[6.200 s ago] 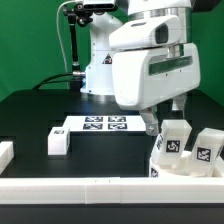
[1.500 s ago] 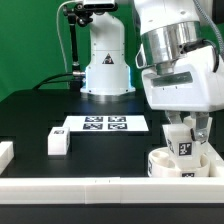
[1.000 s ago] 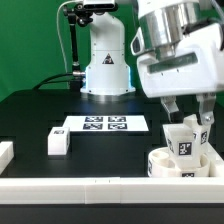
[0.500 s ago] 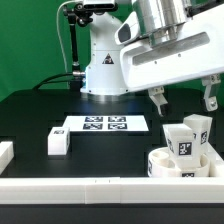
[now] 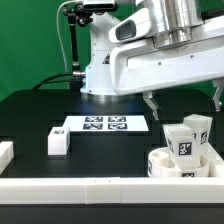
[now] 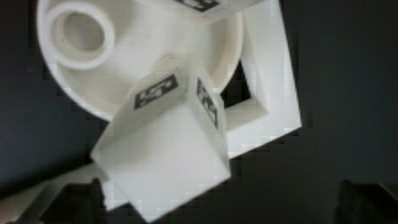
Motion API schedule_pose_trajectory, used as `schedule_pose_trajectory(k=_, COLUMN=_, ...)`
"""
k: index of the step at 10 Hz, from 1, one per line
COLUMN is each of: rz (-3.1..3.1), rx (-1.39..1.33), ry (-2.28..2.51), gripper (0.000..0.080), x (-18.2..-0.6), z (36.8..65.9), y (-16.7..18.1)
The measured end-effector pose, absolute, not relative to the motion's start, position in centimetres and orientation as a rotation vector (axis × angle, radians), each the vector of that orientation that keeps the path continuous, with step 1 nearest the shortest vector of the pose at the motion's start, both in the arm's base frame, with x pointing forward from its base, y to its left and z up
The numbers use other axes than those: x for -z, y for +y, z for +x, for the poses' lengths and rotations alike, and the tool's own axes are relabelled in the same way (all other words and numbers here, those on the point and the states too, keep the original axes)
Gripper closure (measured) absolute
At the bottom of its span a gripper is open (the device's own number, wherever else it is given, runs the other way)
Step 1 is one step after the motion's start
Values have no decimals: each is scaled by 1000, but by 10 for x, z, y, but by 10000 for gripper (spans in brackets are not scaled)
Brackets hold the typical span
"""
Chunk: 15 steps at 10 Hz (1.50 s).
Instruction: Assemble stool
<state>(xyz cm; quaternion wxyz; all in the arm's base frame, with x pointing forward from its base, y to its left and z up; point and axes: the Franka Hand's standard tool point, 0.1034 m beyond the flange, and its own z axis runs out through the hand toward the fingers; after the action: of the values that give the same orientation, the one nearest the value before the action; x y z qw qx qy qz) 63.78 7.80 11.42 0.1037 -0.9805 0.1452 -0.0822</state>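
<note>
Bench (image 5: 30, 120): carrying everything; seat (image 5: 163, 163) sitting at the exterior view's right.
Claw (image 5: 184, 98): I'm hovering it released, empty, above the seat.
Upright leg (image 5: 181, 143): standing on the seat; fitting looks done.
Loose leg (image 5: 58, 142): lying beside the marker board (image 5: 105, 124); I'm judging it needs fetching next.

Black table (image 5: 40, 115) carries: marker board (image 5: 105, 124) mid-table, one leg (image 5: 58, 143) just beside it on the exterior view's left, seat (image 5: 180, 165) front right near the front rail (image 5: 90, 187), white piece (image 5: 5, 153) at the left edge.
</note>
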Motion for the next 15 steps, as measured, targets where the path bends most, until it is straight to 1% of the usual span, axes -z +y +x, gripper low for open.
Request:
schedule_pose_trajectory(k=4, rz=-2955, rx=281, ry=27, gripper=151, x=-113, z=638, y=76)
schedule_pose_trajectory(k=7, rz=-2982, rx=339, ry=-501, gripper=151, x=-109, z=640, y=75)
schedule_pose_trajectory(k=9, rz=-2959, rx=339, ry=-749, gripper=151, x=-108, z=641, y=74)
schedule_pose_trajectory(k=11, rz=-2934, rx=344, ry=-881, gripper=151, x=-108, z=641, y=72)
schedule_pose_trajectory(k=14, rz=-2852, rx=350, ry=-1243, gripper=151, x=-104, z=639, y=70)
schedule_pose_trajectory(k=15, rz=-2796, rx=337, ry=-1428, gripper=151, x=-103, z=638, y=71)
